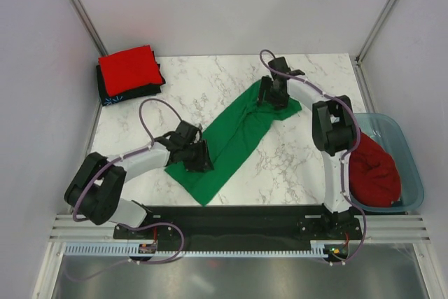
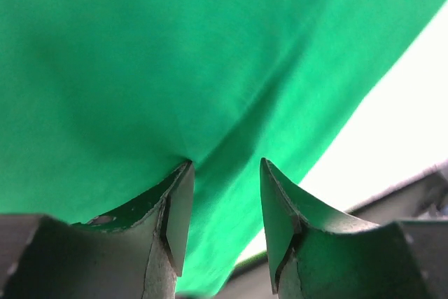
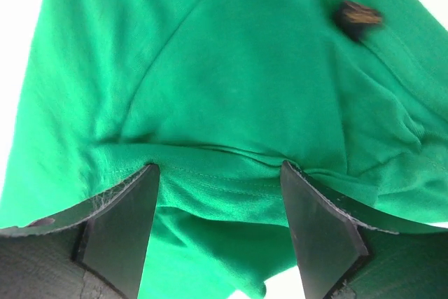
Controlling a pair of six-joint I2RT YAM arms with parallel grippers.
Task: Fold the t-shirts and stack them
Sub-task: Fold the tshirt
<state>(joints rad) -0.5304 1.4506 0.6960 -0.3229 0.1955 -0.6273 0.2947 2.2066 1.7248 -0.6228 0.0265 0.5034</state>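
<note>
The green t-shirt (image 1: 234, 138) lies stretched across the middle of the worktop (image 1: 297, 162), its near-left and far-right parts partly hidden under the left pincer (image 2: 224, 166) and right pincer (image 3: 220, 167), both with fingers spread apart.

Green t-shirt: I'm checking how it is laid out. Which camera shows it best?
Top external: the whole green t-shirt lies as a long diagonal band, with the left gripper and right gripper near its ends. Each wrist view shows close-up green cloth, with only part of its outline.
</note>
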